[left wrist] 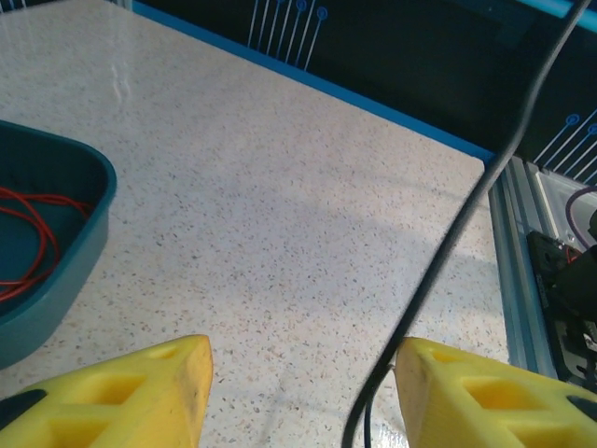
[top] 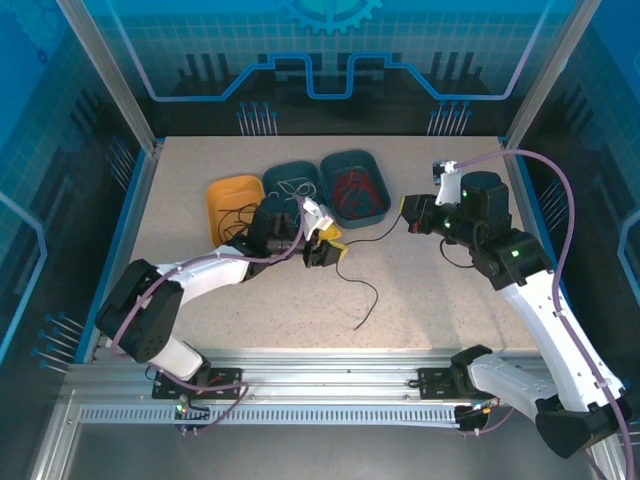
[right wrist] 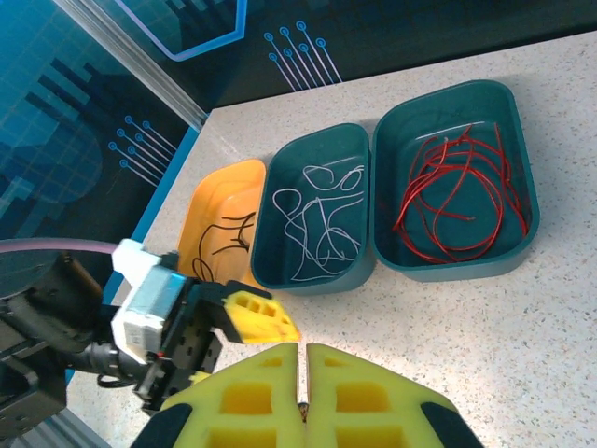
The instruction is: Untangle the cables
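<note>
Top external: right pincer pinches black cable; left pincer stands half open around it.

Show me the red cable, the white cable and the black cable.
red cable point(right wrist: 457, 198): right wrist view, middle of its coil.
white cable point(right wrist: 317, 220): right wrist view, middle of its tangle.
black cable point(left wrist: 457, 233): left wrist view, mid-strand.

Red cable and white cable sit in teal trays; black cable stretches over tabletop.
</note>
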Robot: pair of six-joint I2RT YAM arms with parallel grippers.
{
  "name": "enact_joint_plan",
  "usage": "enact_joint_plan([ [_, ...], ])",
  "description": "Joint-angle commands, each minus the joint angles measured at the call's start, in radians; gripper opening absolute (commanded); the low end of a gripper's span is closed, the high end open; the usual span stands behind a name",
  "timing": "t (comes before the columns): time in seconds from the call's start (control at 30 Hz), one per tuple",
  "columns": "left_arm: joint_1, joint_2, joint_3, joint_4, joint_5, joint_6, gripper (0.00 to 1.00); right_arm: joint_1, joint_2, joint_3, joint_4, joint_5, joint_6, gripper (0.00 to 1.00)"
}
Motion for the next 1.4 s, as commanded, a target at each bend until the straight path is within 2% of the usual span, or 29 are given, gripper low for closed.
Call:
enact_joint_plan([
  [0.0, -0.023, 0.046, 0.053, -0.035, 0.021, 0.023, 0.52, 0.019, -0.004, 0.041, 0.026, -0.020, 0.008, 0.00],
  [0.07, -0.027, 0.066, 0.069, -0.039, 0.023, 0.011, 0.45, 0.021, -0.007, 0.042, 0.026, -0.017, 0.006, 0.00],
  [0.17, -0.027, 0.065, 0.069, -0.020, 0.002, -0.020, 0.20, 0.023, -0.009, 0.037, 0.012, 0.013, 0.004, 0.00],
  [0.27, -0.025, 0.030, 0.051, -0.012, -0.093, -0.049, 0.01, 0.023, -0.011, 0.021, -0.022, 0.078, 0.003, 0.00],
  [0.37, -0.012, -0.032, 0.028, -0.006, -0.178, -0.094, 0.00, 0.022, -0.007, -0.015, -0.083, 0.187, 0.011, 0.00],
  [0.5, -0.003, -0.125, -0.005, 0.043, -0.203, -0.152, 0.00, 0.021, 0.006, -0.117, -0.114, 0.282, 0.056, 0.00],
  [0.77, -0.002, -0.276, 0.008, 0.020, -0.296, -0.215, 0.00, 0.035, 0.126, -0.305, 0.041, 0.209, 0.164, 0.00],
  [0.93, -0.002, -0.322, 0.012, 0.026, -0.288, -0.269, 0.00, 0.107, 0.256, -0.309, 0.232, 0.113, 0.209, 0.00],
  [1.0, -0.003, -0.344, 0.008, 0.034, -0.315, -0.284, 0.00, 0.145, 0.325, -0.284, 0.302, 0.081, 0.221, 0.00],
  [1.1, -0.001, -0.380, 0.037, -0.041, -0.392, -0.260, 0.00, 0.204, 0.419, -0.202, 0.315, 0.069, 0.208, 0.00],
  [1.13, 0.000, -0.391, 0.054, -0.082, -0.422, -0.242, 0.00, 0.221, 0.442, -0.177, 0.309, 0.069, 0.197, 0.01],
  [1.2, 0.007, -0.408, 0.087, -0.174, -0.477, -0.202, 0.00, 0.240, 0.464, -0.138, 0.303, 0.069, 0.182, 0.13],
  [1.33, 0.049, -0.432, 0.133, -0.333, -0.560, -0.129, 0.00, 0.238, 0.447, -0.078, 0.257, 0.096, 0.141, 0.26],
  [1.37, 0.068, -0.440, 0.136, -0.355, -0.573, -0.115, 0.00, 0.233, 0.434, -0.061, 0.237, 0.099, 0.119, 0.32],
])
